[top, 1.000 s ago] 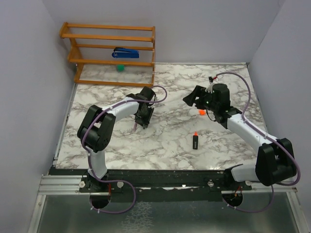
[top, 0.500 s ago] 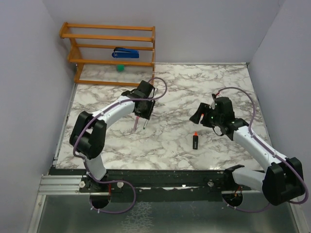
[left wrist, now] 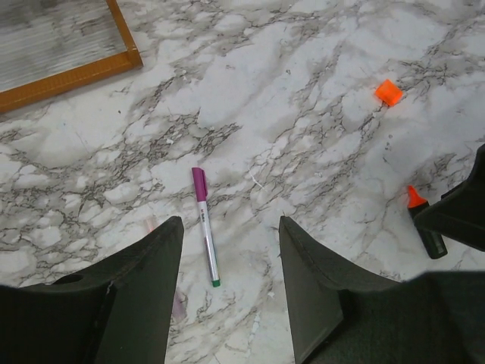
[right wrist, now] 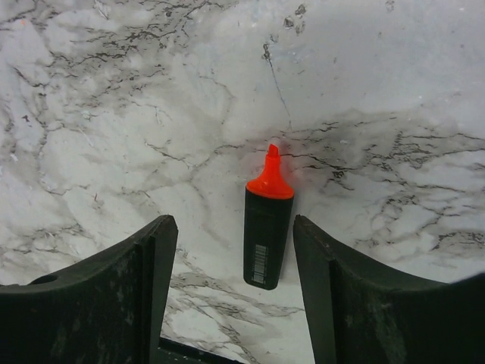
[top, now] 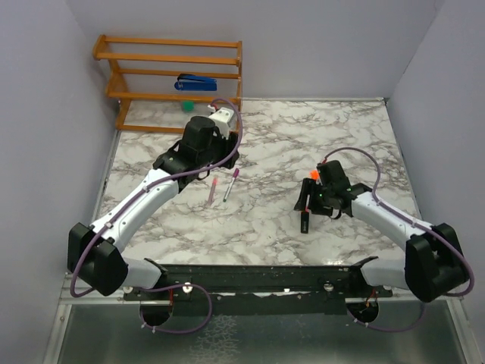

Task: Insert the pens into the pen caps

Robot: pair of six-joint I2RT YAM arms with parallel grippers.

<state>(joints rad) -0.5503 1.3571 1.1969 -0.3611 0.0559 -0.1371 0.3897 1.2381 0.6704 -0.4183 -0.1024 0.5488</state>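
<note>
The short black marker with its bare orange tip lies on the marble between the spread fingers of my open right gripper, which hovers low over it. The marker also shows in the top view. The orange cap lies just behind that gripper and also shows in the left wrist view. The silver-grey pen wears a magenta cap on its far end. The pink pen lies beside it, largely hidden by a finger in the left wrist view. My left gripper is open, empty, raised behind both pens.
A wooden rack stands at the back left with a blue stapler on a shelf and a green ball below. Its base rail shows in the left wrist view. Grey walls close in the sides.
My left gripper rose and drew back from the two pens, which stay on the table. My right gripper came from the orange cap toward me and now stands over the black marker.
</note>
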